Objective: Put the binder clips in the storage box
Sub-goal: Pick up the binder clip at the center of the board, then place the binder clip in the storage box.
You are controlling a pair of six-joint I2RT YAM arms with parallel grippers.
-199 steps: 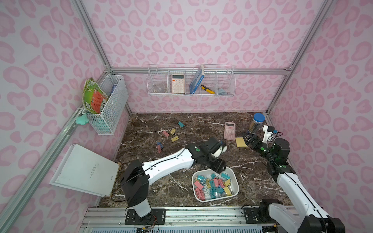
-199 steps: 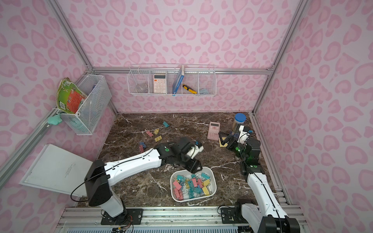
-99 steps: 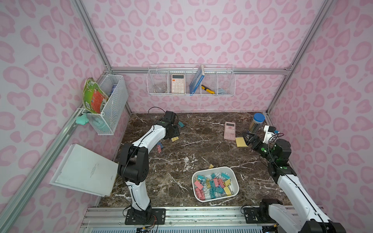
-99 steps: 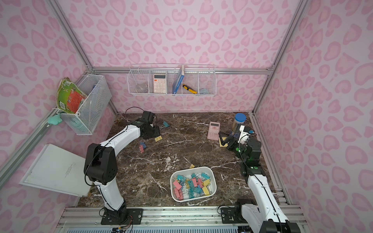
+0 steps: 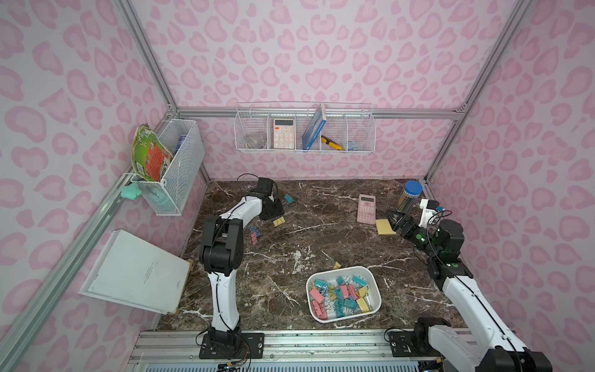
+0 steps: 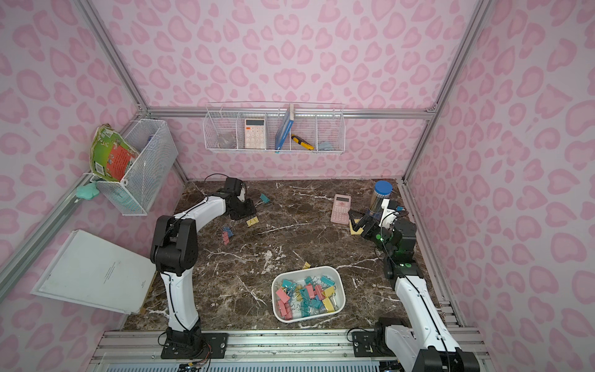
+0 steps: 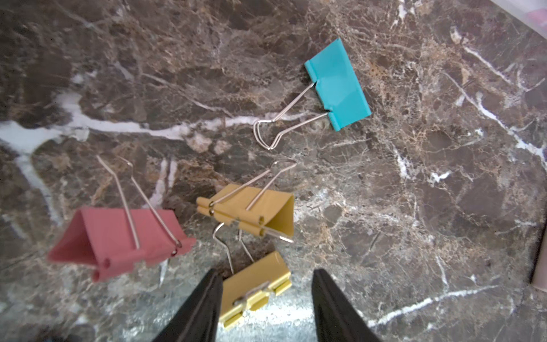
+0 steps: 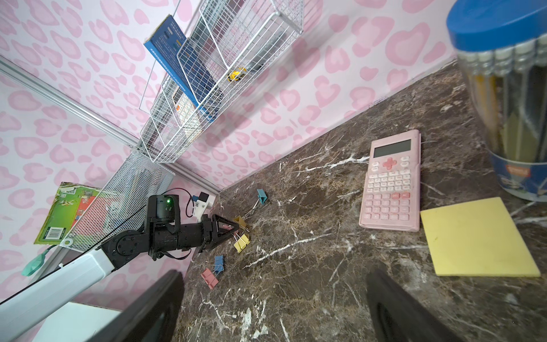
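Storage box [image 5: 351,314] stood on marble tabletop [image 5: 322,225], heap of binder clips [image 5: 341,293] inside. Stray clip [image 5: 336,265] lay just outside box's far rim.

Left gripper [image 7: 266,272], well apart from box on its far-left side, was down at tabletop. Jaws part open, straddling yellow clip [image 7: 254,288]: one finger at its edge, other apart, no grip closed.

Second yellow clip [image 7: 251,210], pink clip [image 7: 118,237] and teal clip [image 7: 337,86] lay near, same side of box.

Right gripper [image 8: 273,274], far-right of box, gaped wide, empty.
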